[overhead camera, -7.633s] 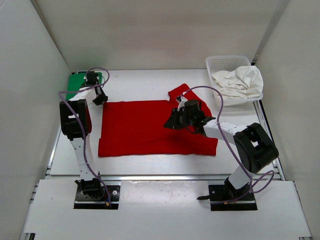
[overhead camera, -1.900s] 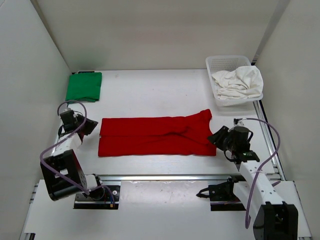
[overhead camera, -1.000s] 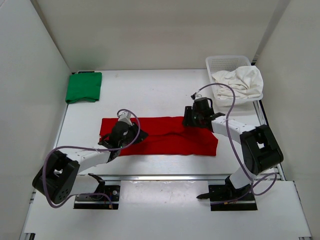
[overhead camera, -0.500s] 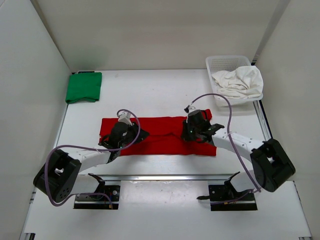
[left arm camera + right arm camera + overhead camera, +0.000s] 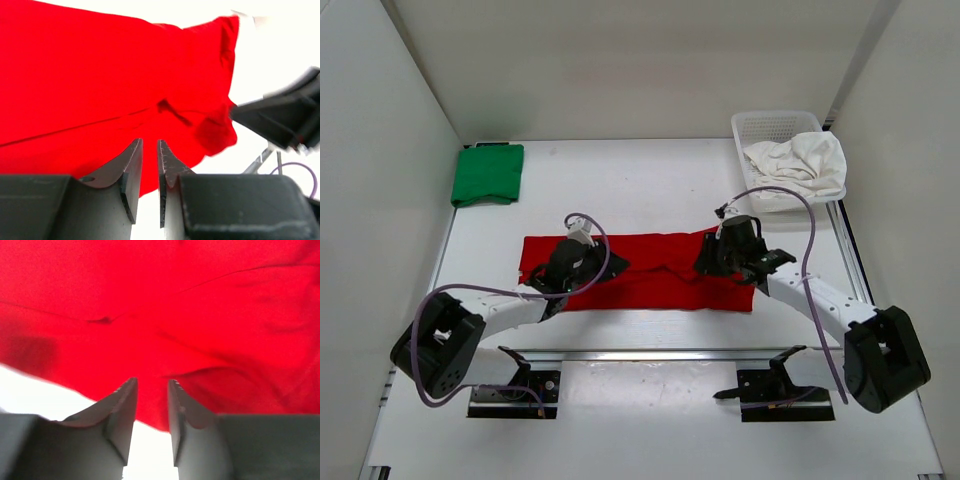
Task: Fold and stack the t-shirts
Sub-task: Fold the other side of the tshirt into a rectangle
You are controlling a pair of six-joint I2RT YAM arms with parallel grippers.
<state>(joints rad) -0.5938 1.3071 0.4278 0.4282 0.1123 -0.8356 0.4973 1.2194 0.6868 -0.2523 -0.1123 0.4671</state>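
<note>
Left arm: it reaches low from its base and bends right across the near-left of the table [image 5: 620,180], the wrist lying over the left half of the red t-shirt [image 5: 650,270].
Left gripper [image 5: 613,267]: it points right along the cloth; in the wrist view its fingers [image 5: 131,167] are almost pressed together, with only a thin slit and no cloth in it.
Right arm: the elbow sits far out at the near right and the forearm slants up-left to the shirt's right end.
Right gripper [image 5: 705,266]: it hangs low over the red cloth [image 5: 200,315]; the fingers [image 5: 122,410] are slightly parted, and the narrow gap holds nothing.
Red t-shirt: it lies as a long narrow band across the table's middle, with rumpled folds at its right end [image 5: 210,120].
Change over half a second: the left gripper has slid a little right, the right gripper has shifted slightly right, and its elbow has swung further out.
Change over several seconds: the red shirt was a broad sheet with a sleeve raised, and it is now folded lengthwise into the band.
Unchanged: the green t-shirt [image 5: 488,173] rests folded at the far-left corner, and the white t-shirt [image 5: 800,165] sits bunched in the basket [image 5: 770,118] at the far right.
Surface: a white table with a metal rail [image 5: 640,352] along its near edge.
Room: plain pale walls [image 5: 620,70] close in the back and both sides.
</note>
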